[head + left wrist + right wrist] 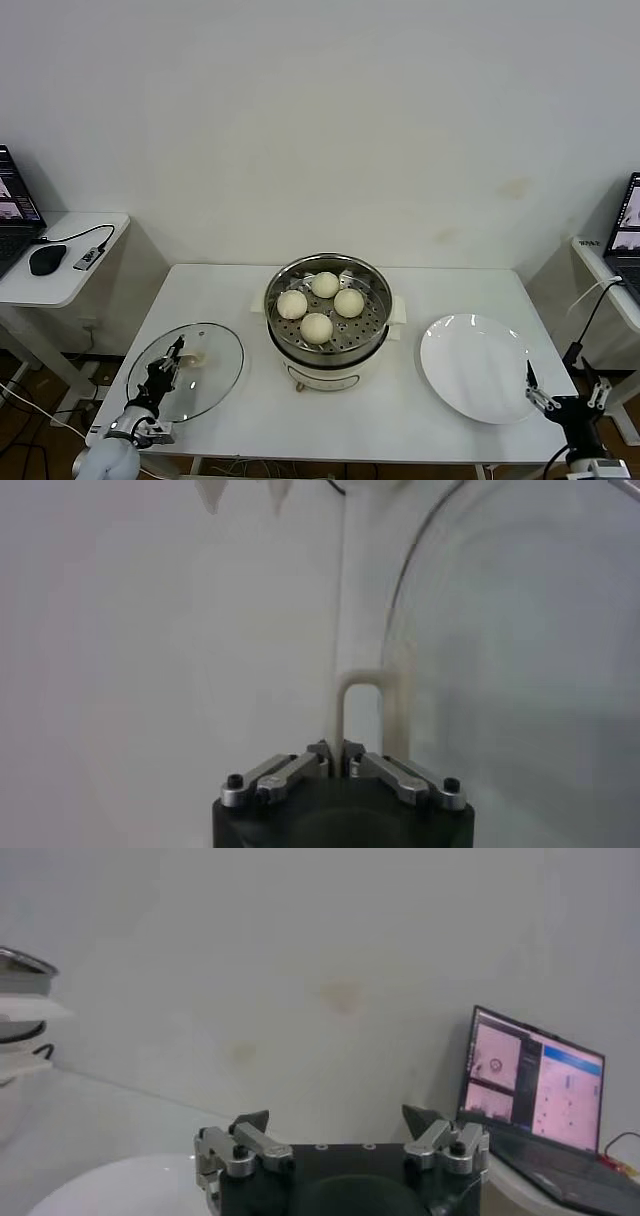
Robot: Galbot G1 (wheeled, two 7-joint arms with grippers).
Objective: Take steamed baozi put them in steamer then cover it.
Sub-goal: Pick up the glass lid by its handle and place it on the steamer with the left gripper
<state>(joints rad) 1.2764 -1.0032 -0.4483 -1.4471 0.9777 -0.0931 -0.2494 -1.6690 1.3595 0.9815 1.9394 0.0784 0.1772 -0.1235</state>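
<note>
Cream-white and smooth, the four steamed baozi (321, 301) sit in a loose diamond on the perforated steel tray inside the steamer (373, 330), none stacked on another. That steamer is a round, shiny stainless-steel pot on a cream-white base with side handles, standing uncovered in the middle of the white table (400, 425).

To the left of the steamer, well apart from it, the cover (215, 360) lies flat on the table near the front corner: a round clear glass lid with a dark rim and a cream bar handle (362, 715). The left gripper (170, 362) is over this lid, and in the left wrist view its fingers (322, 752) stand drawn together at the foot of the handle, the tips all but touching; whether they pinch the handle cannot be told for certain.

To the right of the steamer lies a flat white plate (478, 365) with nothing on it. The right gripper (563, 391) hangs just beyond the plate's far-right edge, off the table corner, its fingers spread wide apart and holding nothing. A laptop (534, 1084) glows on a side desk beyond it.
</note>
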